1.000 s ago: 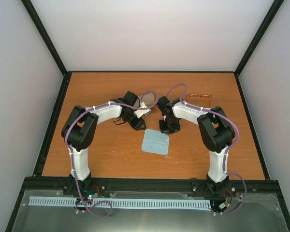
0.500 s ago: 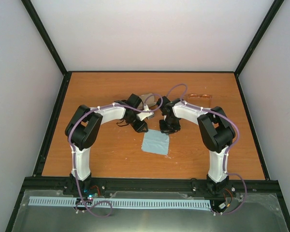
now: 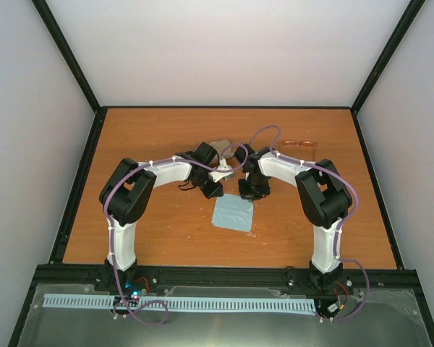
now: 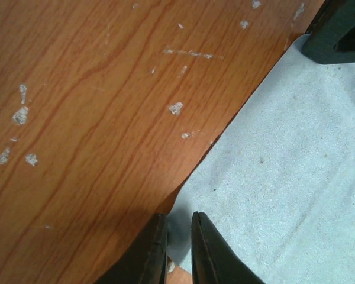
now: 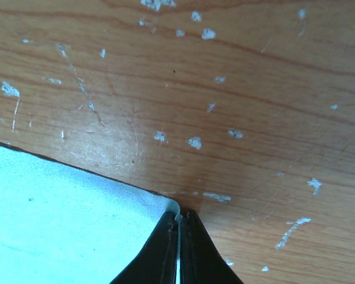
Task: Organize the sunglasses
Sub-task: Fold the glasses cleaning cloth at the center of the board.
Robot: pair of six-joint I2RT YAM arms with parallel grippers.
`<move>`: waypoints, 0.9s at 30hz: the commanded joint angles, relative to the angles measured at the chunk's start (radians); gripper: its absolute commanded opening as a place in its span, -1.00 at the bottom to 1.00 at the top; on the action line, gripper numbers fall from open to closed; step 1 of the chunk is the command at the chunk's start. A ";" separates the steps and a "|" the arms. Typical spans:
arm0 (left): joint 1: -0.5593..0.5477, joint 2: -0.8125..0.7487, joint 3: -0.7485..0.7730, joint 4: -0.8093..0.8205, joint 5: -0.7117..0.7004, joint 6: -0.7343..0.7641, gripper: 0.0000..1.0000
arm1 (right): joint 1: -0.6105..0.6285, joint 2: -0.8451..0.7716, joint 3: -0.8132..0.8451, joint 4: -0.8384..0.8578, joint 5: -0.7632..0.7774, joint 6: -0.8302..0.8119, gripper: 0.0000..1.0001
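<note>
The sunglasses [image 3: 300,148], with orange lenses, lie at the back right of the table, apart from both grippers. The light blue cloth [image 3: 233,214] lies flat in the middle. My right gripper [image 3: 252,191] is shut on the cloth's far right corner, which is pinched between its tips in the right wrist view [image 5: 178,214]. My left gripper [image 3: 213,189] is at the cloth's far left corner. In the left wrist view [image 4: 178,216] its jaws stand a narrow gap apart over the edge of the cloth [image 4: 284,165].
The oval case [image 3: 220,147] lies behind the left wrist, mostly hidden by the arm. The right gripper's finger [image 4: 337,29] shows at the top right of the left wrist view. The wooden table [image 3: 145,137] has black rails round its edges.
My left arm has moved right and down, from just beside the cloth's far left corner onto it. The right arm and the cloth have not moved.
</note>
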 commanded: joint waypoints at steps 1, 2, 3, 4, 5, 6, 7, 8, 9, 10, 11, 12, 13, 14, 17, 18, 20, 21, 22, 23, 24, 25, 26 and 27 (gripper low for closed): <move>-0.014 0.031 -0.031 -0.012 -0.046 0.011 -0.71 | 0.005 0.045 -0.037 0.032 -0.029 -0.005 -0.94; -0.015 0.031 -0.034 -0.011 -0.051 0.012 -0.74 | 0.005 0.044 -0.037 0.032 -0.029 -0.005 -0.94; -0.015 0.032 -0.036 -0.008 -0.057 0.014 -0.77 | 0.005 0.044 -0.036 0.032 -0.029 -0.005 -0.94; -0.015 0.031 -0.040 -0.006 -0.062 0.016 -0.81 | 0.005 0.044 -0.036 0.031 -0.029 -0.005 -0.94; -0.014 0.031 -0.043 -0.004 -0.068 0.019 -0.85 | 0.005 0.044 -0.035 0.032 -0.029 -0.004 -0.94; -0.015 0.031 -0.046 -0.004 -0.072 0.021 -0.92 | 0.004 0.044 -0.035 0.032 -0.030 -0.005 -0.94; -0.015 0.032 -0.048 -0.004 -0.074 0.022 -0.97 | 0.005 0.044 -0.035 0.032 -0.031 -0.004 -0.94; -0.015 0.031 -0.050 -0.004 -0.074 0.023 -0.99 | 0.005 0.044 -0.036 0.032 -0.032 -0.005 -0.94; -0.015 0.032 -0.052 -0.004 -0.074 0.023 -0.99 | 0.005 0.044 -0.036 0.033 -0.032 -0.005 -0.95; -0.015 0.030 -0.052 -0.004 -0.075 0.023 -0.99 | 0.005 0.043 -0.035 0.034 -0.032 -0.004 -0.95; -0.015 0.029 -0.051 -0.004 -0.077 0.024 -0.99 | 0.005 0.044 -0.036 0.034 -0.031 -0.005 -0.94; -0.015 0.026 -0.050 -0.004 -0.080 0.023 -0.99 | 0.005 0.041 -0.035 0.035 -0.029 -0.005 -0.94; -0.014 0.024 -0.046 -0.004 -0.083 0.022 -0.99 | 0.005 0.038 -0.035 0.036 -0.029 -0.005 -0.94; -0.015 0.021 -0.041 -0.004 -0.086 0.021 -0.99 | 0.005 0.037 -0.034 0.037 -0.028 -0.006 -0.94; -0.015 0.010 -0.019 -0.008 -0.092 0.022 -0.99 | 0.003 0.023 -0.034 0.049 -0.032 -0.009 -0.94; -0.015 0.007 -0.008 -0.011 -0.092 0.022 -0.99 | 0.002 0.016 -0.034 0.055 -0.035 -0.012 -0.95; -0.015 0.002 0.013 -0.016 -0.088 0.020 -0.99 | -0.001 -0.001 -0.034 0.066 -0.031 -0.011 -0.94; -0.015 0.000 0.022 -0.017 -0.086 0.019 -0.99 | -0.002 -0.009 -0.034 0.073 -0.029 -0.012 -0.94; -0.015 -0.002 0.034 -0.017 -0.085 0.019 -0.99 | -0.005 -0.016 -0.035 0.081 -0.031 -0.014 -0.95; -0.015 -0.002 0.042 -0.019 -0.085 0.019 -0.99 | -0.009 -0.021 -0.035 0.087 -0.030 -0.015 -0.94; -0.015 -0.002 0.049 -0.020 -0.085 0.018 -0.99 | -0.013 -0.024 -0.032 0.091 -0.035 -0.020 -0.94; -0.015 -0.002 0.054 -0.021 -0.085 0.021 -0.99 | -0.017 -0.029 -0.029 0.095 -0.038 -0.022 -0.94; -0.015 -0.002 0.059 -0.021 -0.086 0.023 -0.99 | -0.020 -0.031 -0.025 0.096 -0.038 -0.025 -0.94; -0.015 -0.002 0.063 -0.021 -0.089 0.026 -0.99 | -0.023 -0.032 -0.022 0.095 -0.037 -0.028 -0.94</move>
